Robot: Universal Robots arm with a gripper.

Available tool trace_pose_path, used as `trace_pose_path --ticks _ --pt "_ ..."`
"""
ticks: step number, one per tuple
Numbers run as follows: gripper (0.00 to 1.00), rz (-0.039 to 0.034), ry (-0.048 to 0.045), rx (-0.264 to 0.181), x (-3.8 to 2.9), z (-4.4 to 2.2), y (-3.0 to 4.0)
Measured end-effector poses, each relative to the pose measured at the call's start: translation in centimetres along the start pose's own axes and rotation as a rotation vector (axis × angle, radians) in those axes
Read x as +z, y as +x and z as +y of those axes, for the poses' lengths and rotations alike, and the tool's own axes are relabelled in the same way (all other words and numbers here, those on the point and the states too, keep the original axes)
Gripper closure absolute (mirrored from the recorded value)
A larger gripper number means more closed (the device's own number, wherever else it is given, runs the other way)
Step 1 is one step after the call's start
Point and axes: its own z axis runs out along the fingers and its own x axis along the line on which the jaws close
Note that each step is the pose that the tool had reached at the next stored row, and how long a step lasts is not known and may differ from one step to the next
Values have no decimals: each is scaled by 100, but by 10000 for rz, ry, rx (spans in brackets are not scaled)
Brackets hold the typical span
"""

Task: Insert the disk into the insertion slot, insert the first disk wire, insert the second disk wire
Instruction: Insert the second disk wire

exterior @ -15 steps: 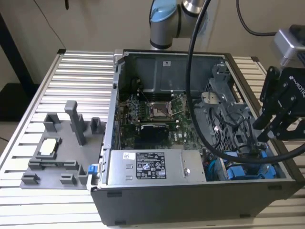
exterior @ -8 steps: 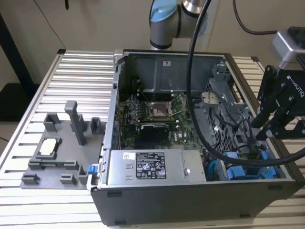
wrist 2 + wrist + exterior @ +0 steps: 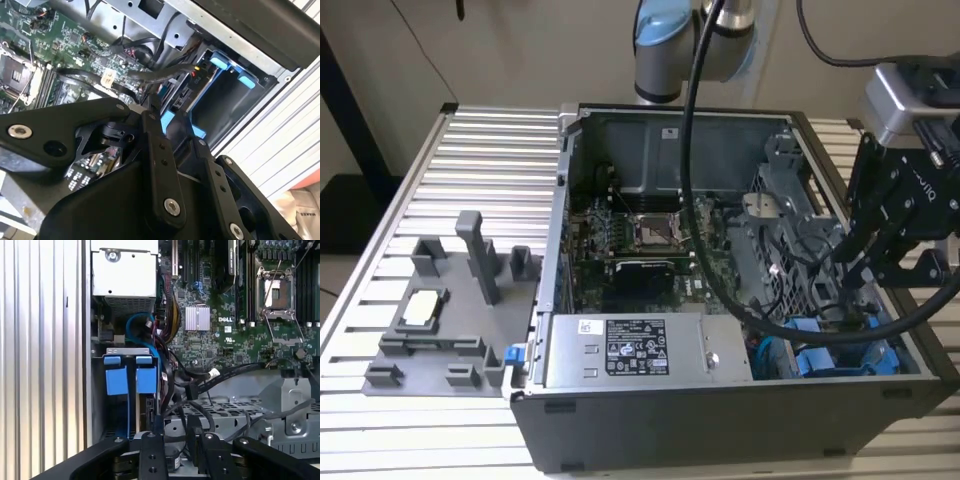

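The open computer case lies on its side. My gripper [image 3: 845, 270] hangs over its corner at the exterior view's right, just above the insertion slot [image 3: 830, 355]. In the first wrist view the slot's grey sheet-metal edge [image 3: 120, 351] frames two bright blue carrier tabs [image 3: 117, 380] standing side by side inside it. They look like the disk's carrier, and the disk's silver body is hidden. Black wires [image 3: 200, 385] run from the motherboard toward the slot; one ends in a dark connector [image 3: 197, 70] at the blue rails [image 3: 225, 95]. My gripper [image 3: 169, 112] [image 3: 175, 422] sits close to these wires.
A grey labelled power-supply box [image 3: 620, 348] fills the case's near side. The perforated metal cage [image 3: 790, 230] stands beside the slot and the green motherboard [image 3: 640, 240] lies behind. The arm's thick black hose [image 3: 700, 200] crosses over the case. A grey fixture [image 3: 440, 310] rests on the slatted table.
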Motion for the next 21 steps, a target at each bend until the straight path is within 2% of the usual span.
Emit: trace_pose_path --ticks 2,5,8,10,12,13,15,17,19,20,21 --pt "67 -42 44 -15 5 54 -5" --pt "67 -25 53 -14 18 156 -55" --pt "67 120 178 -26 32 219 -122" --pt "67 245 342 -41 41 246 -159" --pt "67 402 541 -63 49 268 -189" --pt "67 451 610 -71 53 283 -205" --pt "67 473 714 -87 64 325 -221" --pt "67 535 797 -108 68 356 -224" --pt "67 693 831 -175 71 368 -224" --pt "67 736 836 -221 74 371 -223" --pt "67 750 848 -276 80 376 -222"
